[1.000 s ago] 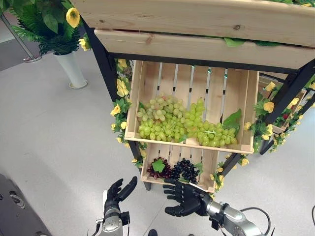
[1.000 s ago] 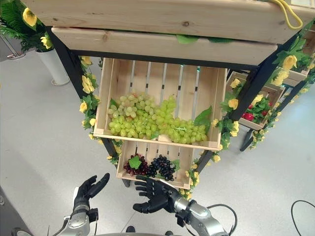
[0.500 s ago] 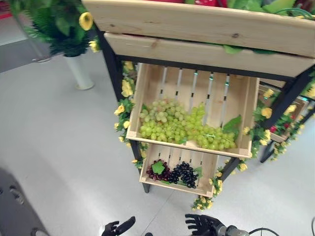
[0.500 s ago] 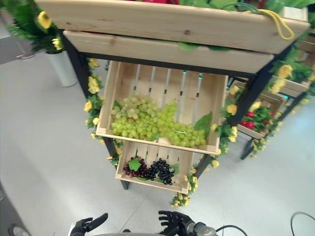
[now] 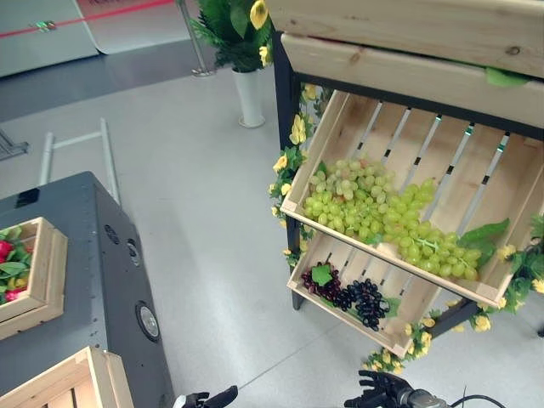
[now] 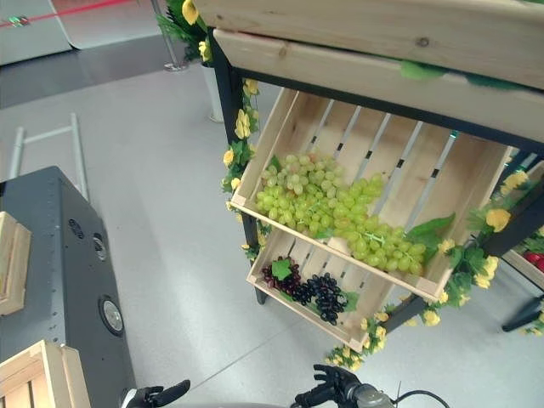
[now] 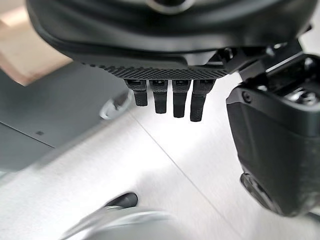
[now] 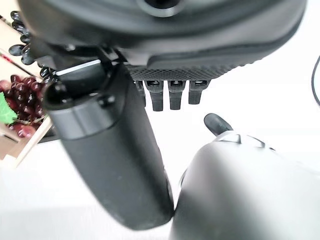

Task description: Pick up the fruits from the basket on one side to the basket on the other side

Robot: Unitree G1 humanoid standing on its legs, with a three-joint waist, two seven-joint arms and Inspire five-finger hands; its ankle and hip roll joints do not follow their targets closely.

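Far left, on a dark grey cabinet (image 5: pixel 93 272): a wooden crate (image 5: pixel 32 280) holding red fruit and green leaves (image 5: pixel 7 268). A second wooden crate (image 5: pixel 68 382) sits nearer, at the lower left; its contents cannot be seen.

Left hand (image 5: pixel 208 397) shows low in the eye views, over bare grey floor (image 5: pixel 195 212). Fingers straight and relaxed in its wrist view, thumb apart from them. Holds nothing.

Right hand (image 6: pixel 327 391) shows low, right of centre, also over floor, below the fruit stand. Fingers extended and loose in its wrist view, thumb out to one side. Holds nothing. Dark and red grapes in a crate corner show past the thumb in that view.

Right half: tiered wooden fruit stand (image 5: pixel 408 59) on a black frame, trimmed with yellow flowers (image 5: pixel 297 132) and leaves. Middle slatted crate (image 5: pixel 442 161) tilts toward the robot and carries green grapes (image 5: pixel 374 208) heaped along its front lip, with a green leaf (image 5: pixel 480 234) at the right end. Lower crate (image 6: pixel 289 263), beneath it, holds red grapes (image 6: pixel 276 276) with a leaf on top, and black grapes (image 6: pixel 323 293) just beside them to the right.

Behind the stand's left post: a white vase (image 5: pixel 249 98) with green foliage.
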